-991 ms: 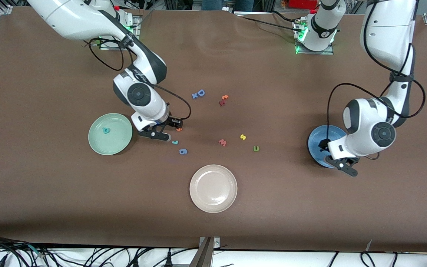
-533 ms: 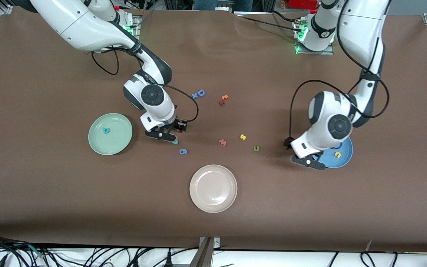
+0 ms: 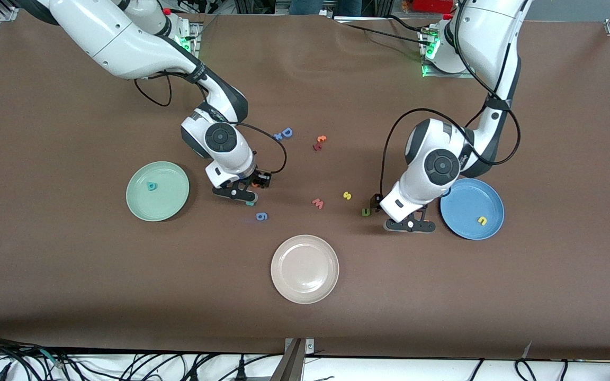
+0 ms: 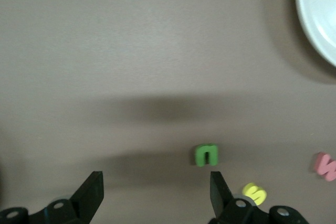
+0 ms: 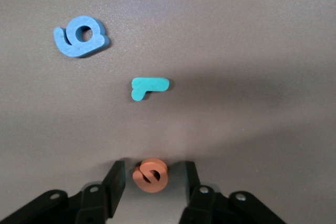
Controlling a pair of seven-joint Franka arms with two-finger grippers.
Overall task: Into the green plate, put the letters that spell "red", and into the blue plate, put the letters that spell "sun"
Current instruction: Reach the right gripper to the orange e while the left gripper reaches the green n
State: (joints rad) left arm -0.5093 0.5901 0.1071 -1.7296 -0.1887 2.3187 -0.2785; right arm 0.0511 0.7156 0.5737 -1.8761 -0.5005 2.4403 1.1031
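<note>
From the front, the right gripper [image 3: 244, 193] is sitting low over the bench [image 3: 72, 275], between the green plate [image 3: 141, 207] and the blue "6" [image 3: 262, 216]. Its body is hiding most of what lies under it: only a sliver of orange and a corner of teal are peeking out. The teal "d" [image 3: 151, 186] is lying in the green plate, too small to read which way it faces. The left gripper [image 3: 410, 223] is hanging low beside the blue plate [image 3: 461, 225], just next to the green "n" [image 3: 366, 212]. A yellow "u" [image 3: 482, 219] is lying in the blue plate. The yellow "s" [image 3: 347, 195] and pink "w" [image 3: 317, 203] are lying between the two grippers, the cream plate [image 3: 289, 286] nearer the camera.

In the left wrist view, the jaws are standing wide open with nothing between them. The green "n" [image 4: 206, 155] is lying flat just ahead of one finger [image 4: 219, 190]. The yellow "s" [image 4: 254, 193] is partly cut off by that finger; the cream plate [image 4: 315, 19] is cropped at the edge.

In the right wrist view, the jaws are standing part open on either side of the orange "e" [image 5: 150, 175], not yet pinching it. The teal "r" [image 5: 148, 87] is lying flat ahead, its long stroke running parallel to the jaws' line. The blue "6" [image 5: 80, 36] is lying well apart from it.
</note>
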